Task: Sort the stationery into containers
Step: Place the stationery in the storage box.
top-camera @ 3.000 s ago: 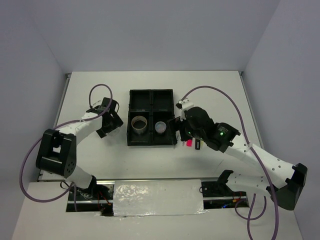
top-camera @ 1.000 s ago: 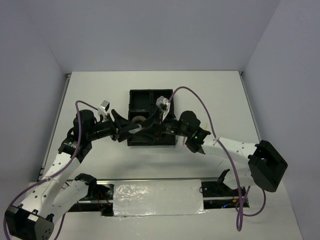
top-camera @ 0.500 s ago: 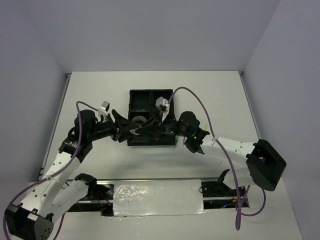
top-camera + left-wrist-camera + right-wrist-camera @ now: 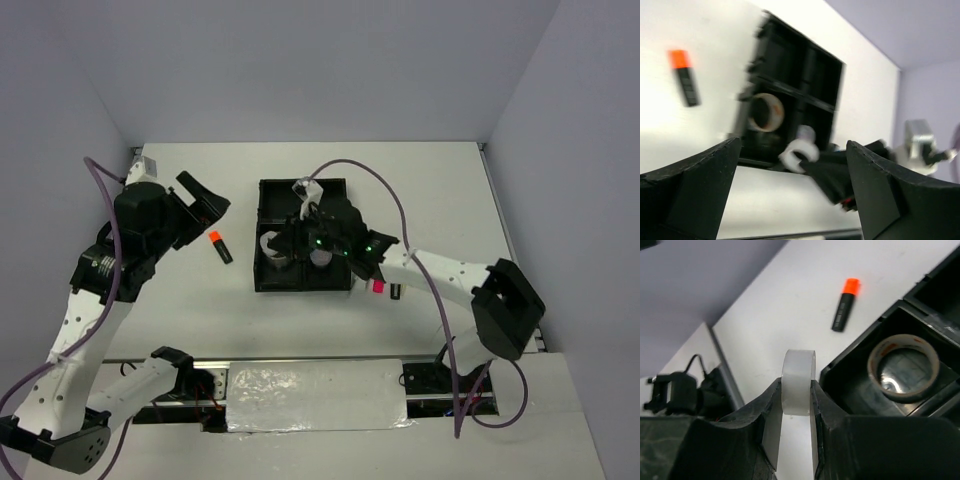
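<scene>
The black four-compartment tray [image 4: 303, 212] holds a grey tape ring [image 4: 281, 259] [image 4: 903, 365] near left and a round clear tub [image 4: 320, 257] near right. My right gripper [image 4: 276, 246] [image 4: 796, 390] hangs over the tray's near-left corner, shut on a white translucent ring [image 4: 798, 382] [image 4: 800, 154] held upright. My left gripper [image 4: 204, 197] [image 4: 792, 145] is raised to the tray's left, open and empty. An orange-capped stick [image 4: 220, 246] [image 4: 685, 77] [image 4: 845, 304] lies on the table between them.
A pink highlighter [image 4: 378, 287] and a small black item [image 4: 396, 291] lie on the table just right of the tray's near corner. Purple cables loop over both arms. Walls close in the table at the back and both sides.
Both grippers met at the tray's near-left side. My left gripper has opened and swung up and away left; the right one has shut on the white ring.
</scene>
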`<state>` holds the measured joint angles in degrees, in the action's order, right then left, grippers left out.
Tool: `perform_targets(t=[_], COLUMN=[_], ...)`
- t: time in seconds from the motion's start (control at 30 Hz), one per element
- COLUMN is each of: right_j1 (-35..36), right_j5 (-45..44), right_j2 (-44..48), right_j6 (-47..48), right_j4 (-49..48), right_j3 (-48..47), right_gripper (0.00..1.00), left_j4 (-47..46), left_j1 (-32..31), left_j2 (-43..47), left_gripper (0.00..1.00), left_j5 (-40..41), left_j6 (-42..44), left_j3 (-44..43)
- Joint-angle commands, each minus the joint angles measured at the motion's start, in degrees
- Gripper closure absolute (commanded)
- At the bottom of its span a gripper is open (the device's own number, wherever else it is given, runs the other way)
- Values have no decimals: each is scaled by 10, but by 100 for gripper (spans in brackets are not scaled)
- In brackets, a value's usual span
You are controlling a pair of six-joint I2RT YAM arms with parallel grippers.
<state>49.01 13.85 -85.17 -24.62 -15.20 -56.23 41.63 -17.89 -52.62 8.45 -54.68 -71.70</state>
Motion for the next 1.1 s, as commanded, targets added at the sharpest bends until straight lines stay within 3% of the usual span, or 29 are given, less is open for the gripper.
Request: perform_targets(t=[0.0, 0.17, 0.33, 0.57, 0.9, 1.07], right_j1=[-8, -19, -28, -34, -38, -40], right_j5=[-66, -65, -84, -89, -74, -73], right_j2=[-60, -175, -220, -238, -268, -265], right_j6=[2, 11, 5, 13, 12, 1], right_j4=[127, 209, 222, 234, 238, 230], right_j3=[-102, -208, -236, -242, -267, -264], right_gripper=[92, 87, 86, 80, 74, 57], left_j4=[63, 85, 43, 0, -11, -17], left_j1=[0, 0, 0, 0, 3, 8], left_j2=[22, 41, 115, 174, 156, 166], left_gripper=[1, 2, 2, 1, 2, 2], left_j5=[99, 55, 49, 52, 42, 34], left_j6=[100, 214, 275, 270, 280, 284], left_j3=[-9, -8, 75, 185, 189, 191])
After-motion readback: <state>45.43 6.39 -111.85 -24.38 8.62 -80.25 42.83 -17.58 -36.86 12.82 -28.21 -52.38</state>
